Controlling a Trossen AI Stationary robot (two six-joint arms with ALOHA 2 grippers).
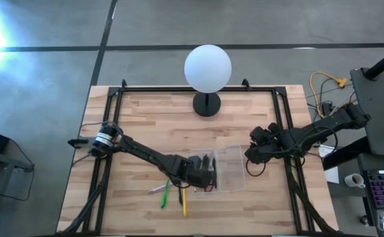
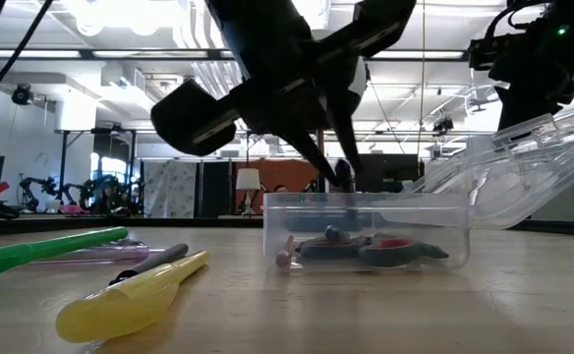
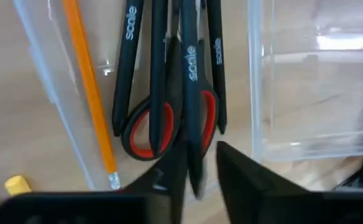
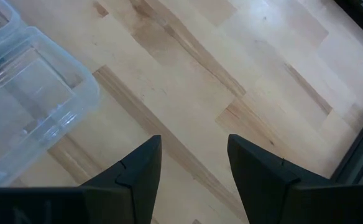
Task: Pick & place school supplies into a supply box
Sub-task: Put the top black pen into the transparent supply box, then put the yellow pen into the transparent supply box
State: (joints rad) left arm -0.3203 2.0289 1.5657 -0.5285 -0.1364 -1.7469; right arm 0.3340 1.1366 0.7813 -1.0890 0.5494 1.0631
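Several supplies already lie in the clear supply box (image 1: pixel 223 172), which sits near the table's (image 1: pixel 152 125) front edge, about mid-width, with its hinged lid (image 2: pixel 523 162) swung open and tilted up on the right-arm side. In the left wrist view the box holds red-handled scissors (image 3: pixel 166 121), an orange pencil (image 3: pixel 91 93) and several black pens (image 3: pixel 127 56) marked "scale". The left gripper (image 1: pixel 204 175) is over the box's left end, fingers (image 3: pixel 243 180) slightly parted around a black pen (image 3: pixel 192 106); cannot tell if they actually clamp it. On the bare wood left of the box, by the front edge: a green pen (image 1: pixel 164 195), a yellow pen (image 1: pixel 183 203) and a pale pink one (image 1: pixel 158 187); the low view shows a dark pen (image 2: pixel 149 264) just beside the yellow one. The right gripper (image 1: pixel 252 153) hangs just past the lid toward the right edge, fingers (image 4: pixel 141 174) spread apart and holding nothing, bare wood under them. A white globe lamp (image 1: pixel 208 69) on a black stand rises at the back edge, mid-width.
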